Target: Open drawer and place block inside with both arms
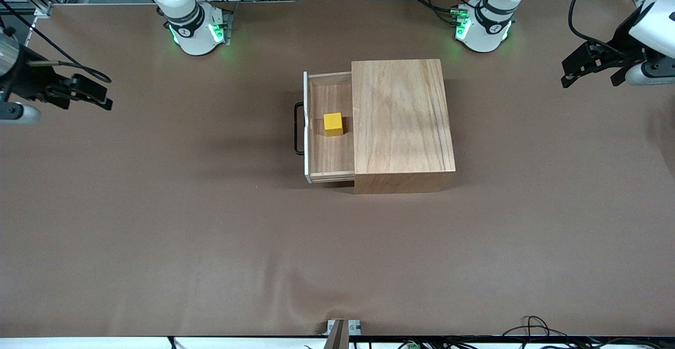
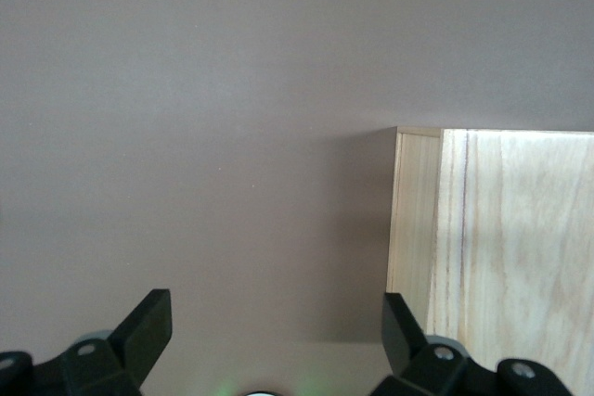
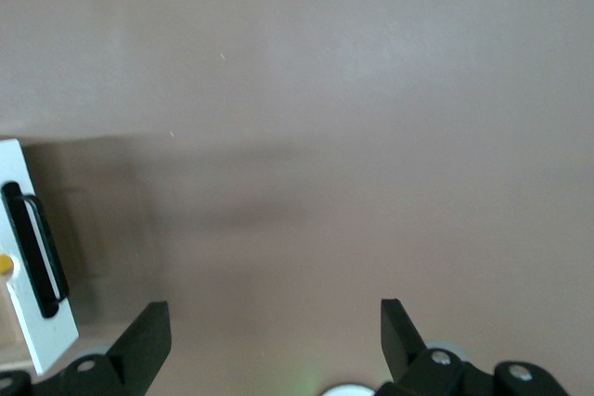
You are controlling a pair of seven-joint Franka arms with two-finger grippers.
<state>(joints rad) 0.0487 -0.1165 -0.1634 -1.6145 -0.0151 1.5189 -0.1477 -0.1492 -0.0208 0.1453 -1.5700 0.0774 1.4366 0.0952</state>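
The wooden box [image 1: 402,117] stands mid-table with its drawer [image 1: 329,154] pulled out toward the right arm's end, white front panel and black handle [image 1: 298,128] showing. The yellow block [image 1: 333,124] sits inside the drawer. My right gripper [image 1: 97,97] is open and empty, up over the table at the right arm's end; its wrist view shows the drawer's front [image 3: 32,266] and handle. My left gripper [image 1: 572,75] is open and empty, up over the left arm's end; its wrist view shows a corner of the box [image 2: 492,248].
The brown table cloth [image 1: 211,233] covers the table. The arms' green-lit bases [image 1: 198,30] stand along the edge farthest from the front camera. Cables lie at the edge nearest that camera.
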